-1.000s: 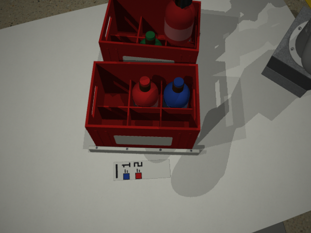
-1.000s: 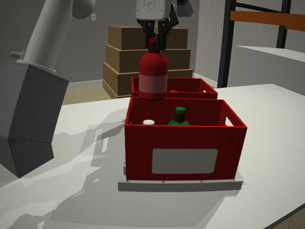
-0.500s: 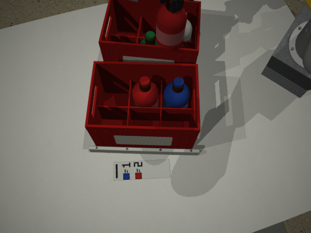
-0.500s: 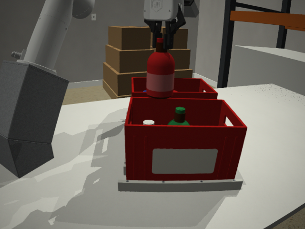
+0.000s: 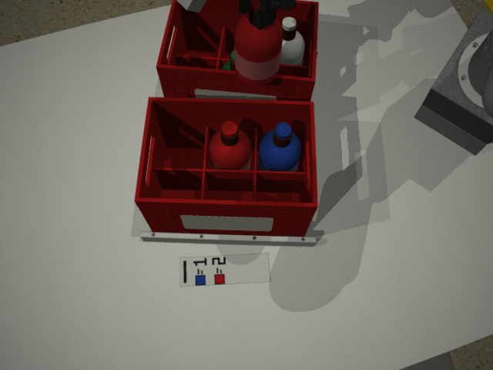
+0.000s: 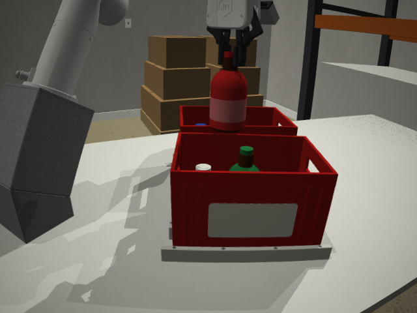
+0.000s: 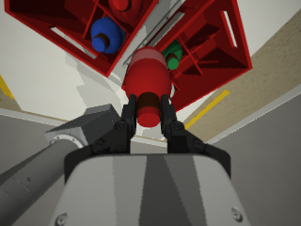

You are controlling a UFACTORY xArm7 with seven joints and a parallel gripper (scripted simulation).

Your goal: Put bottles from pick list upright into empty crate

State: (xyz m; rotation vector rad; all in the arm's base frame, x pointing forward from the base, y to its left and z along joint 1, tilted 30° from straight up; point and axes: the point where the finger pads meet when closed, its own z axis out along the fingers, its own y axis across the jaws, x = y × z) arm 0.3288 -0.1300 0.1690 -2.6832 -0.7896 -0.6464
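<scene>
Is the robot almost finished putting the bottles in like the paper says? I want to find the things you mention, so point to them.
Almost! The pick list (image 5: 246,267) asks for one blue and two red. One blue bottle (image 5: 280,153) (image 7: 107,35) and one red bottle already stand in the crate beside it (image 5: 226,204). The end effector (image 6: 232,59) (image 7: 148,103) grips another red bottle (image 5: 257,48) (image 6: 228,101) (image 7: 147,77) up in the air. Left: setting that one in upright, letting go and moving away.

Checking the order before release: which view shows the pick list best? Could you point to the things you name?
Top: the whole strip (image 5: 246,267) lies unobstructed, bar, colors and counts legible. Exterior doesn't show it; wrist doesn't either.
</scene>
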